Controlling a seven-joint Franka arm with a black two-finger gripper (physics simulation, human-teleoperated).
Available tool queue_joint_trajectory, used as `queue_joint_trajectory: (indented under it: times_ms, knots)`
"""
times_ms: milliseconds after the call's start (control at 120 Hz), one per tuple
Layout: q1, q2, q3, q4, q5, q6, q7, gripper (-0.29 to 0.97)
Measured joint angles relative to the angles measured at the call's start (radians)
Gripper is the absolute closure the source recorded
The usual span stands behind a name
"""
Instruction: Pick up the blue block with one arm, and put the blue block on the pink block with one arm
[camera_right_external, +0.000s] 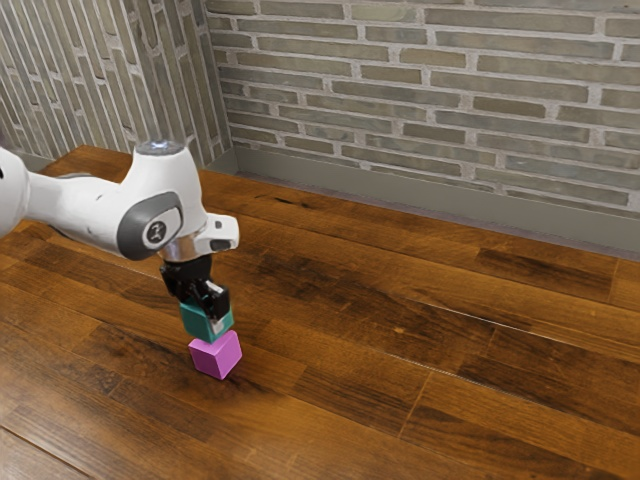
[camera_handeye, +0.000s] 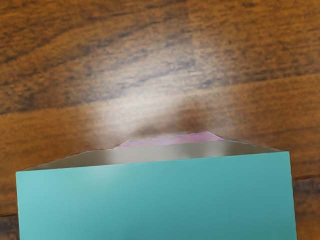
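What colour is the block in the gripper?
The block is teal, clearest in the wrist view.

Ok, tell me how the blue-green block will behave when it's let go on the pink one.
Probably rigid: the blue-green block shows straight edges in the gripper. Its flat faces shouldn't roll. It looks slightly offset over the pink block, so it might tip or slide if released.
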Motion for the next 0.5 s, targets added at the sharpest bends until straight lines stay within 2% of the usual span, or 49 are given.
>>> queue_joint_trajectory:
  times_ms: [500]
  knots:
    - [-0.01, -0.014, -0.003, -0.039, 0.0, 0.027, -0.047, 0.32]
